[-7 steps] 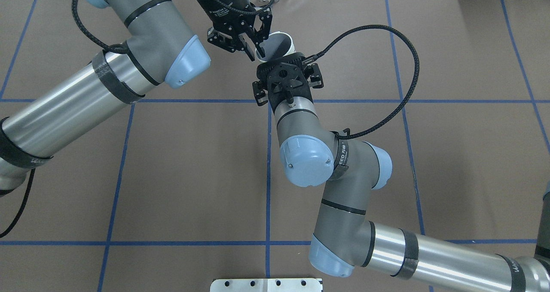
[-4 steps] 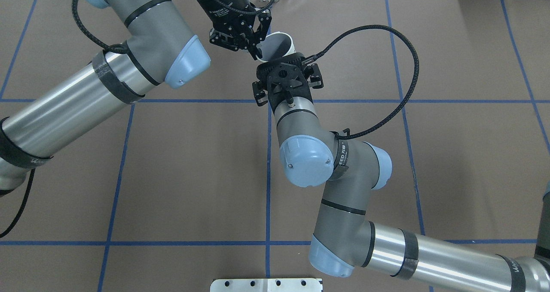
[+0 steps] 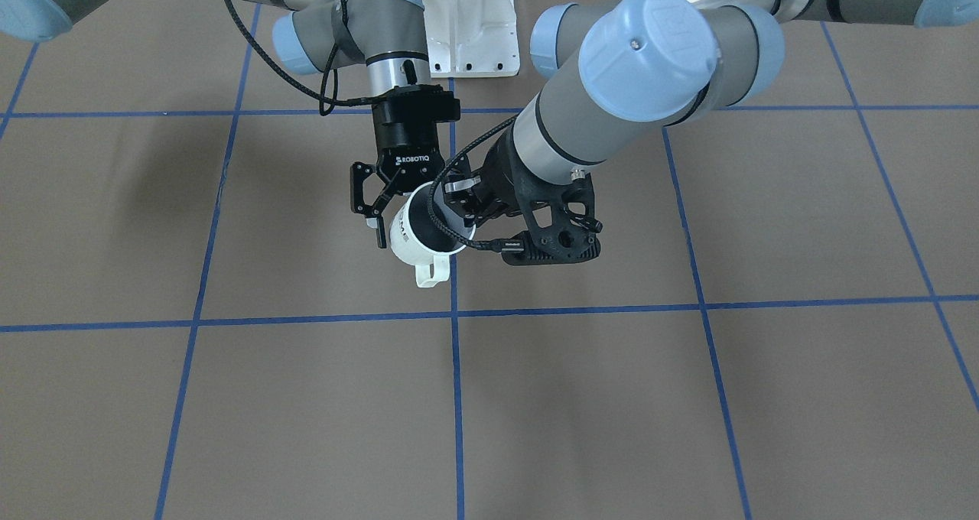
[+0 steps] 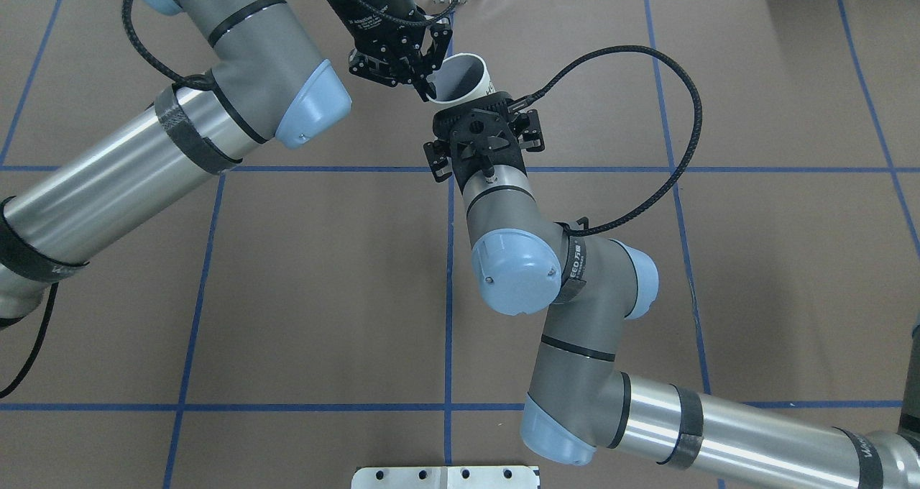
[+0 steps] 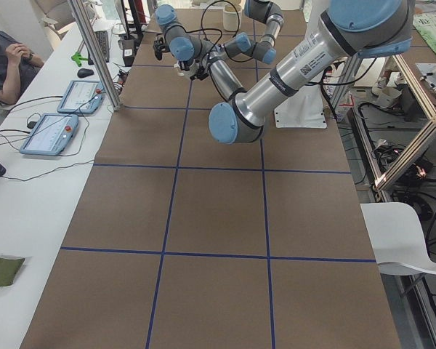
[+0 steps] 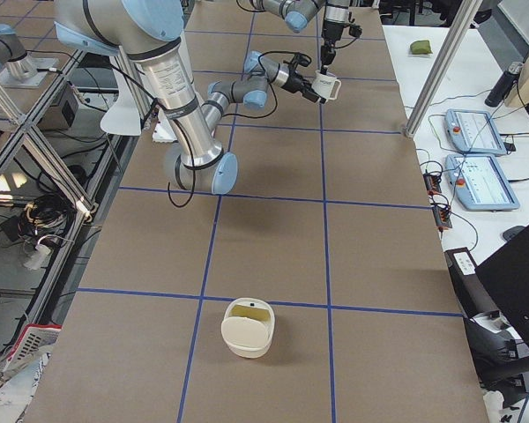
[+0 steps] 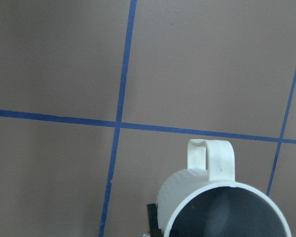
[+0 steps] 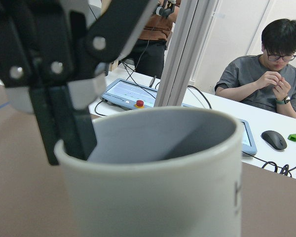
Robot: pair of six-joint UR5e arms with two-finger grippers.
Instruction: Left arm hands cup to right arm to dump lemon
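Observation:
The white cup (image 3: 417, 233) hangs in the air over the brown table, mouth tilted up, handle toward the operators' side. My left gripper (image 4: 426, 90) is shut on its rim, one finger (image 8: 64, 123) inside the grey mouth. My right gripper (image 3: 413, 225), black with ROBOTIQ lettering, straddles the cup's body from the robot's side and is open; its far finger is hidden. In the overhead view the cup (image 4: 460, 79) sits between the left gripper and the right wrist (image 4: 481, 133). No lemon shows in the cup (image 7: 222, 207).
A white mounting plate (image 3: 466, 23) lies at the robot's edge. A cream tub (image 6: 247, 328) with a yellowish inside stands far down the table on the robot's right. Operators and tablets (image 6: 476, 132) are at the side bench.
One second ago my left gripper was open around the rim; it has shut on it. Since then the right wrist and cup have turned slightly, and dark lettering now shows.

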